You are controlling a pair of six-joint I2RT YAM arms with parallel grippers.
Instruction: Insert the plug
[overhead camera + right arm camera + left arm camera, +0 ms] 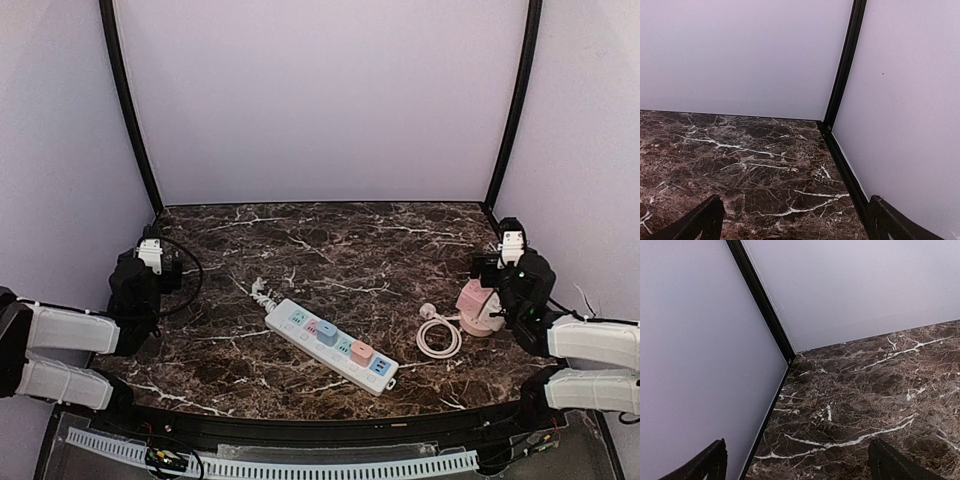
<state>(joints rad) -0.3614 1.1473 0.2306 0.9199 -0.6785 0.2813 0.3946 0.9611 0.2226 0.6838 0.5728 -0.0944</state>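
Observation:
A white power strip (330, 345) with pastel sockets lies slantwise at the table's middle front, its short cord (262, 292) bunched at its upper left end. Right of it stands a pink appliance (478, 308) with a coiled white cable (438, 337) ending in a small white plug (430, 312). My left gripper (150, 240) sits at the table's left edge, open and empty (797, 460). At the right edge, just behind the pink appliance, my right gripper (511, 232) is open and empty (795, 220). Both wrist views show only marble and walls.
The dark marble table (340, 250) is enclosed by pale walls with black corner posts (128, 110) (514, 100). A black cable (190, 275) loops beside the left wrist. A white slotted rail (300, 468) runs along the near edge.

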